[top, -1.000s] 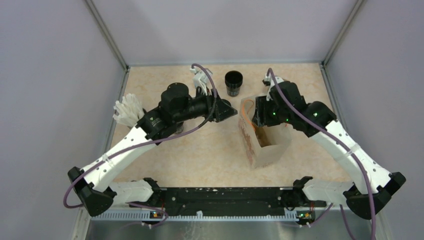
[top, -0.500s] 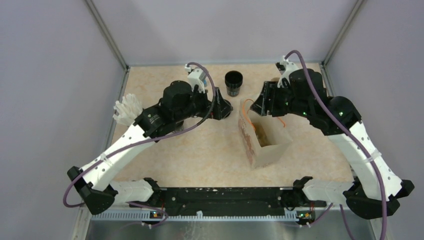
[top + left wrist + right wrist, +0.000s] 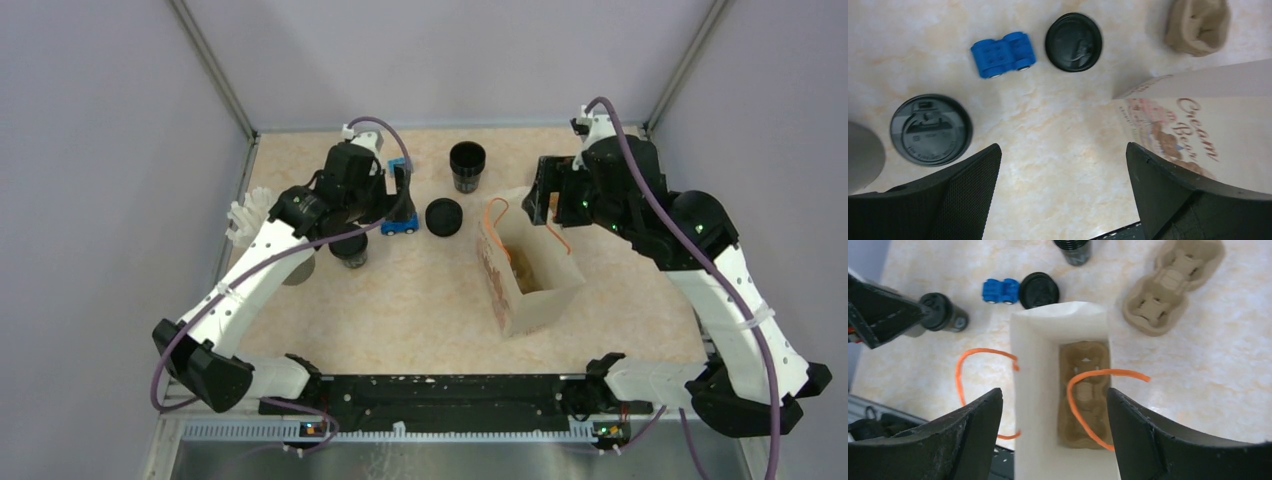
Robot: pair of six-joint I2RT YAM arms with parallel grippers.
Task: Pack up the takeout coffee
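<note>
Hovering over the paper bag (image 3: 1030, 365), right claw (image 3: 1054, 440) splayed

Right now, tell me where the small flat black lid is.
In the top view, the flat black lid lies between the blue toy car and the paper bag, just on the near side of the open black cup.
</note>
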